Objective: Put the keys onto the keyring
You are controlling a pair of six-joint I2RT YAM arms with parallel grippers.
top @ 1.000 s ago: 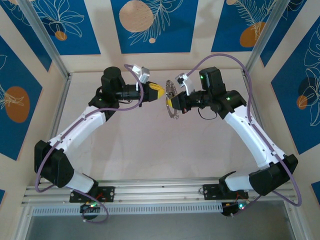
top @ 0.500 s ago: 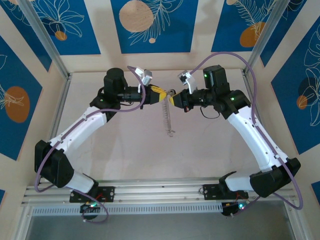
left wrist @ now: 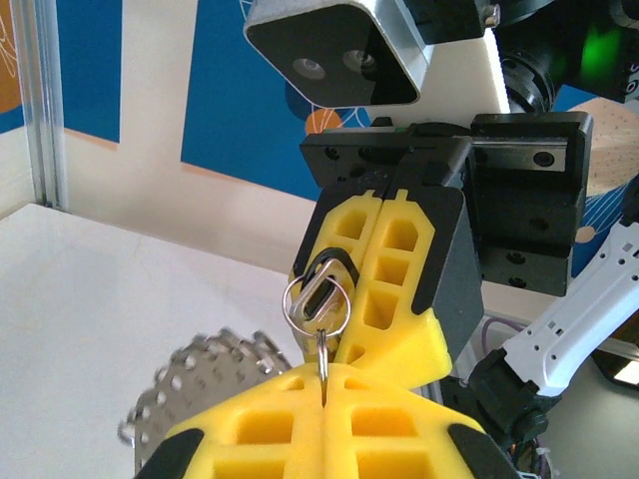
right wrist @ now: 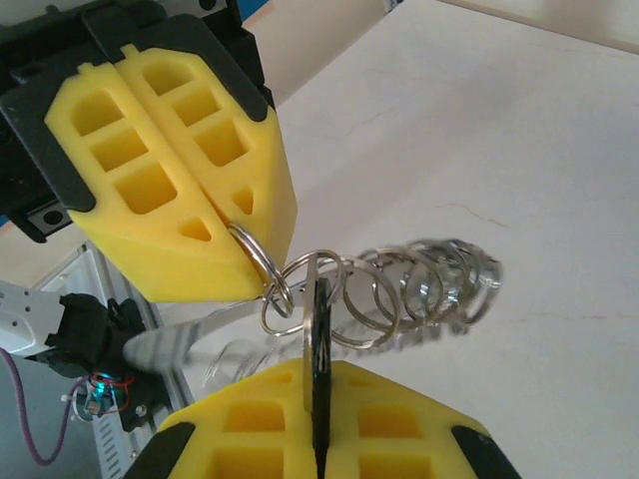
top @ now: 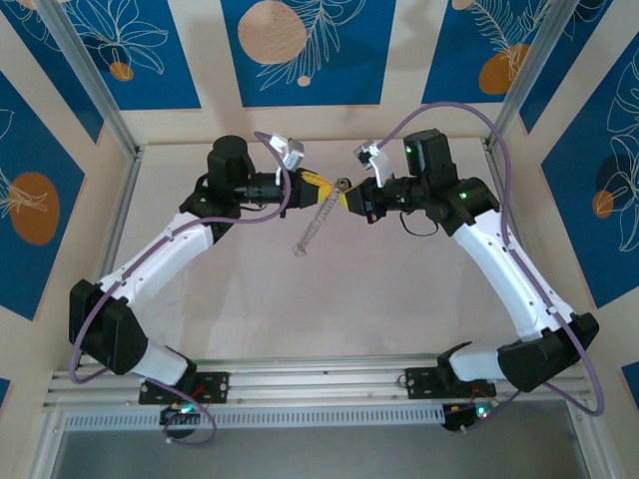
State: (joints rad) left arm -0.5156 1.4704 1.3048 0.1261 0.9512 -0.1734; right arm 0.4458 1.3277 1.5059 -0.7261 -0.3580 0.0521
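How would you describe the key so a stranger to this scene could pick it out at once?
Above the table, the left gripper and right gripper meet tip to tip. The key is pinched in the right gripper's fingers. It is the one flat black piece; the keyring beside it is all silvery wire rings.

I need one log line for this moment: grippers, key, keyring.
left gripper: shut on keyring | right gripper: shut on key | grippers tip to tip above table | keyring loop dangling, blurred
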